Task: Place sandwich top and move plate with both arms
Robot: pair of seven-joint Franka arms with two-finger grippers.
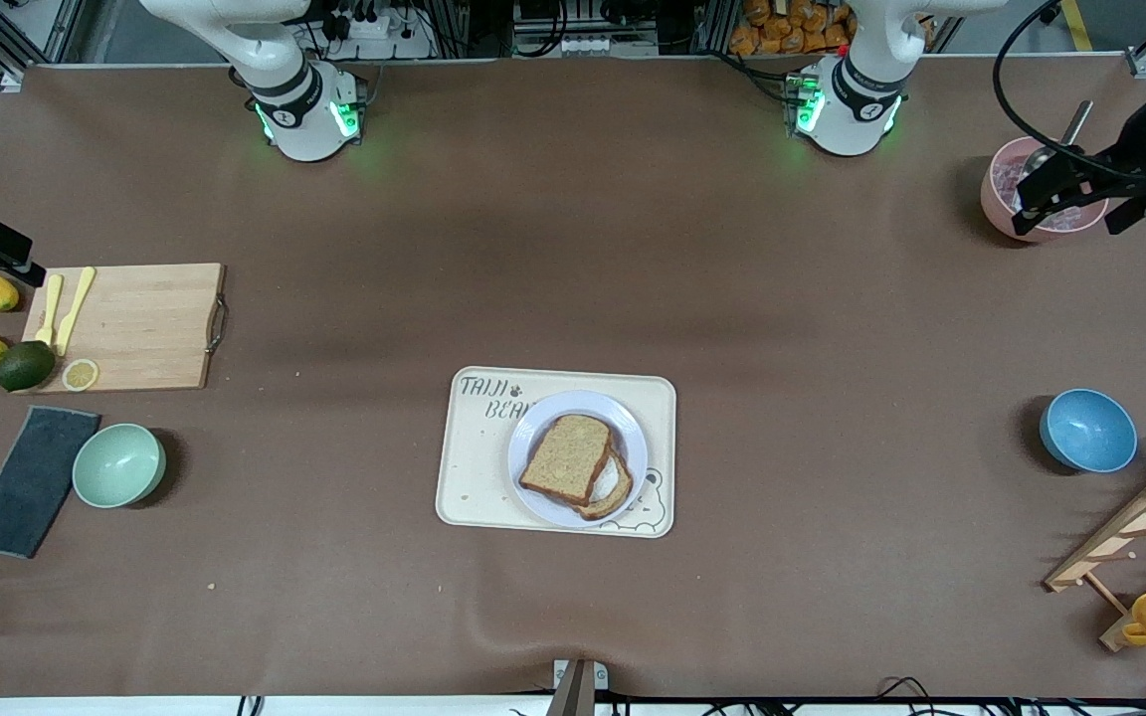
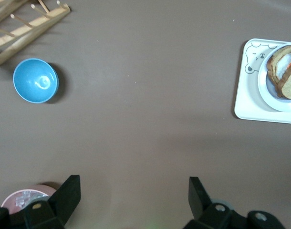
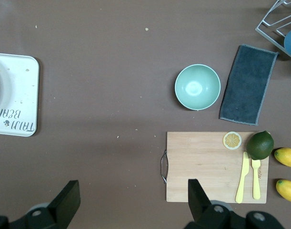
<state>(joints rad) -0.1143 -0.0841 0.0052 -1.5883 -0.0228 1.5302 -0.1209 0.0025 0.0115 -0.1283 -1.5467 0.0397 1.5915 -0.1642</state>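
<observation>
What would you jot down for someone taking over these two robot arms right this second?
Left gripper: open, empty, over the pink bowl at its end of the table, still moving.
Right gripper: open, empty, over the cutting board.
Sandwich top: already lying on the egg toast, slightly offset.
Plate: sits on the bear-print tray mid-table.
Done: the top looks placed.
Left: both arms must come in, grip the plate and move it.

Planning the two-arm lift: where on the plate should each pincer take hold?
Probably the plate's wide bare rim, at two facing edges, one toward each arm's end of the table. The sandwich top covers its middle, and it sits on the tray, so come in low from the sides.
</observation>
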